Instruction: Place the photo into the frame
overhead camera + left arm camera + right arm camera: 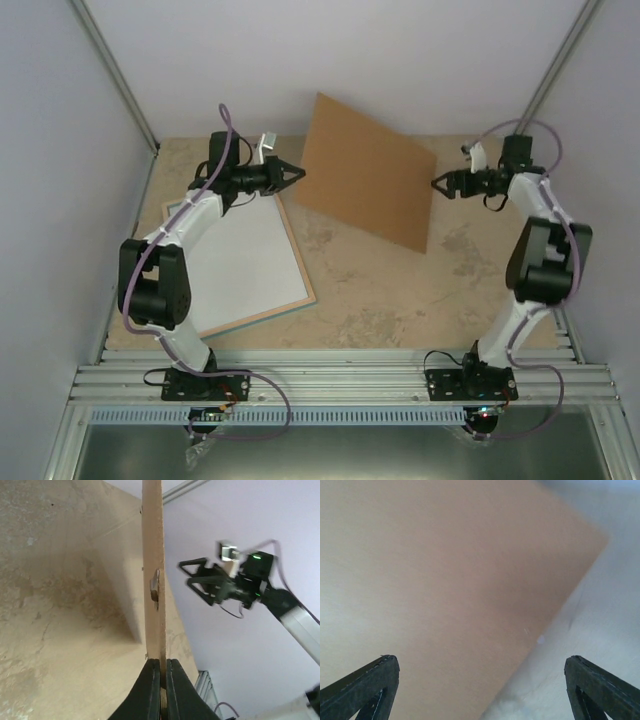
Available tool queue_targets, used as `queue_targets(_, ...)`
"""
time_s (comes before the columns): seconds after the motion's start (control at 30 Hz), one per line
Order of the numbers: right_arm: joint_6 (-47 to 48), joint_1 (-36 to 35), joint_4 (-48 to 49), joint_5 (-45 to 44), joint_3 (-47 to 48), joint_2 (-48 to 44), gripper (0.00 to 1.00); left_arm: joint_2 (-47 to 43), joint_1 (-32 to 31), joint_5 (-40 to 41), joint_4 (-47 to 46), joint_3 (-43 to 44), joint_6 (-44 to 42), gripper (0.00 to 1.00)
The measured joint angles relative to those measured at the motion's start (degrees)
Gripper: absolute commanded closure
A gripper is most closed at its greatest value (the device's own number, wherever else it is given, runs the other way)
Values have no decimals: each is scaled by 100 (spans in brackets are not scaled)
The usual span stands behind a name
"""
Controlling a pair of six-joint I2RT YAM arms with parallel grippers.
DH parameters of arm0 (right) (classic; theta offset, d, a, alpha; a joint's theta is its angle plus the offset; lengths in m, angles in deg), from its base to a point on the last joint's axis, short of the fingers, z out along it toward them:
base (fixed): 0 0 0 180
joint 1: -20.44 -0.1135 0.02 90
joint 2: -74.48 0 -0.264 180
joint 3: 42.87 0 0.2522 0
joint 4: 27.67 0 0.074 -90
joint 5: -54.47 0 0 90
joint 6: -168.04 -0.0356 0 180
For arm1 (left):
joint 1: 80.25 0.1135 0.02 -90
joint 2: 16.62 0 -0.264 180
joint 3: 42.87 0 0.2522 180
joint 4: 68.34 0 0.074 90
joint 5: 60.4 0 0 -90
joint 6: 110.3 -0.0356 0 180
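Black left fingers [154,677] fill the bottom of the left wrist view, pressed together on the near edge of the brown board [152,540], which runs straight up from them, seen edge-on. A small metal tab [154,585] sits on the board partway up. From above, the grip is at the board's left corner, and the board stands tilted, lifted off the stone-patterned surface [380,290] at the back middle of the table, throwing a shadow on it.

Across from this grip, the right fingers [442,186] are spread wide and hold nothing. They point at the board's right edge and sit just beside it; whether they touch it cannot be told. In the right wrist view the two finger tips stand at the lower corners, and the blurred brown face of the board fills the space between and beyond them.

Lying flat on the surface at the left is the frame [262,262]. It shows a pale face with a light wood edge and a thin line of turquoise along its near side. Its far right corner is close below the left fingers. The left arm [160,270] reaches over the frame's left part.
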Motion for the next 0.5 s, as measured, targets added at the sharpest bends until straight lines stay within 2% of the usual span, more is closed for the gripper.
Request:
queue_targets(0.1,393,-348,647,-514,-306,-1193,9,81,9,-11,-411,0,553,100)
queue_targets(0.2,863,-1316,1353,-1150,-785,-2186,9,166,42,-9,-763,-33,1121,100)
queue_targets(0.3,1263,-2271,1768,-1648,-1517,-2726,8,170,70,-4,-1021,-109,1552,100)
queue_targets(0.5,2050,-3233,2190,-2702,-2986,-3130,8,173,142,-9,-1419,-240,2227,100)
